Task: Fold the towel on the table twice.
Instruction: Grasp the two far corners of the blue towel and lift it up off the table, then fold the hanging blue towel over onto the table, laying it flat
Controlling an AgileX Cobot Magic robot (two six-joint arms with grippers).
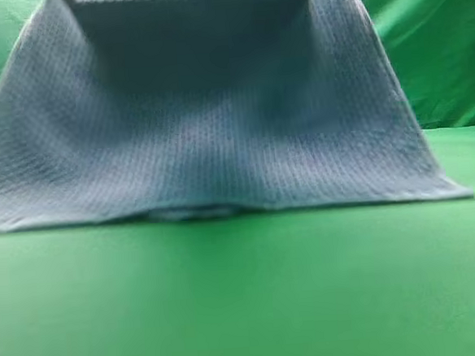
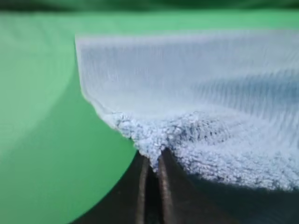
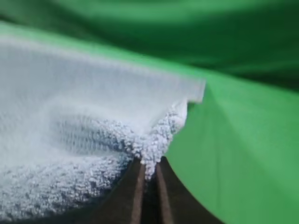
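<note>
The blue-grey waffle towel [image 1: 217, 122] hangs lifted by its near edge and fills the upper part of the high view; its far edge rests on the green table [image 1: 246, 299]. Only the tips of both grippers show at the top edge of the high view. In the left wrist view my left gripper [image 2: 152, 161] is shut on a towel corner [image 2: 154, 135]. In the right wrist view my right gripper [image 3: 148, 168] is shut on the other towel corner [image 3: 159, 135]. The towel slopes away from both grippers down to the table.
A wrinkled green backdrop cloth [image 1: 432, 42] hangs behind the table at the right. Green table surface [image 2: 37, 116] lies left of the towel in the left wrist view and right of the towel in the right wrist view [image 3: 252, 149].
</note>
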